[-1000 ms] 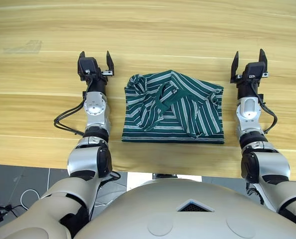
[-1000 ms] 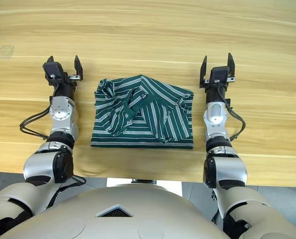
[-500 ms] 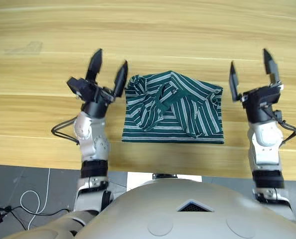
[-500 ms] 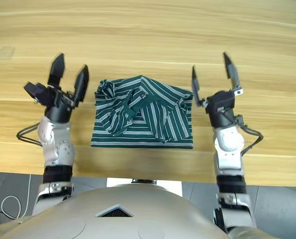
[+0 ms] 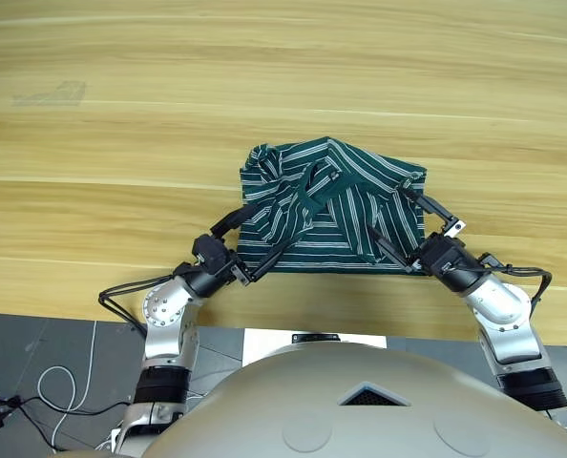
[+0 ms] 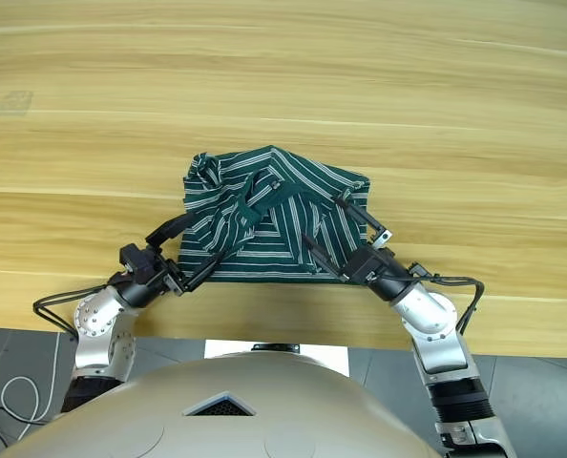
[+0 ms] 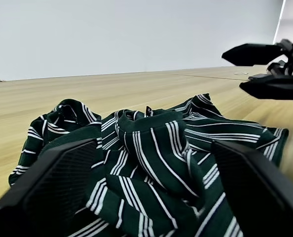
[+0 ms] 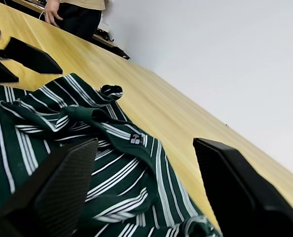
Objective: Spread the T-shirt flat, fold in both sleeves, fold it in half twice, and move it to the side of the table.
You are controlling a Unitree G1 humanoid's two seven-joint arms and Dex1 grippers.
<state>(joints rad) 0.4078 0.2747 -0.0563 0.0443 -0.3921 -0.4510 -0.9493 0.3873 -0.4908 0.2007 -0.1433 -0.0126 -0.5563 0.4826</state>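
The wooden table (image 5: 283, 57) runs wide in front of me, its pale planks stretching far to both sides. On it, near the front edge and midway between my arms, lies the T-shirt (image 5: 331, 205) — dark green with thin white stripes, gathered into a rough rectangle. Its near hem runs straight along the table's edge, while the top layers are rumpled, with a bunched fold at the far left corner and loose folds crossing the middle. My left end effector (image 5: 282, 219) comes in low from the near left corner, jaws spread wide, one finger lying over the shirt's left edge and the other over its near hem. My right end effector (image 5: 384, 210) mirrors it from the near right corner, also wide open, its fingers (image 5: 412, 200) angled in over the right side of the cloth. Whether any fingertip actually presses the fabric I cannot tell. In each wrist view the two dark fingers (image 7: 57, 187) stand apart with striped folds rising between them — nothing is pinched — and the other arm's fingers show across the shirt.
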